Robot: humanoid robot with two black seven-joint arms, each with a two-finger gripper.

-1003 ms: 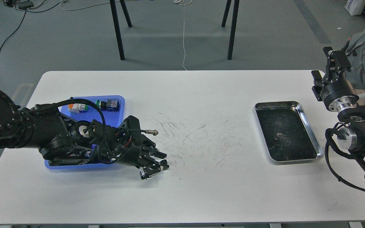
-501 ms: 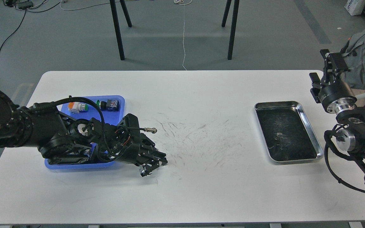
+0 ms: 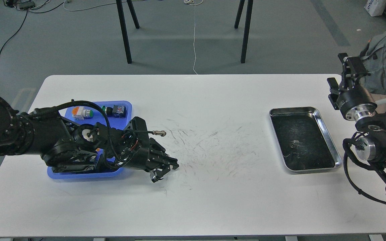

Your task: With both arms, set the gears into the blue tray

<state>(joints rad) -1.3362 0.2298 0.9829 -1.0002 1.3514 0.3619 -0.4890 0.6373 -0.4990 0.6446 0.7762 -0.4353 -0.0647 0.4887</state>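
My left gripper [image 3: 164, 170] hangs low over the white table [image 3: 193, 207], just off the right edge of the blue tray [image 3: 128, 107]. Its fingers look drawn together, though they're dark and bunched, and I can't make out anything between them. The left arm [image 3: 45, 140] lies across the tray and hides most of its floor. At the tray's far end sit two push-button switches: one with an orange and green end [image 3: 82, 113], one with a green cap and a dark body [image 3: 116, 109]. No lettering on them is readable from here.

My right gripper [image 3: 345, 72] is far off to the right of the tray, raised beyond the table's right edge, too dark and end-on to judge its fingers. Between it and the blue tray lies a silver metal tray [image 3: 327, 134] with a dark, scratched floor holding one small pale speck [image 3: 293, 146], possibly a gear, but too small to confirm.

The tabletop is scuffed with black marks mid-span. Beyond it is grey floor with black stand legs [image 3: 124, 33] and loose cables [image 3: 194, 36].
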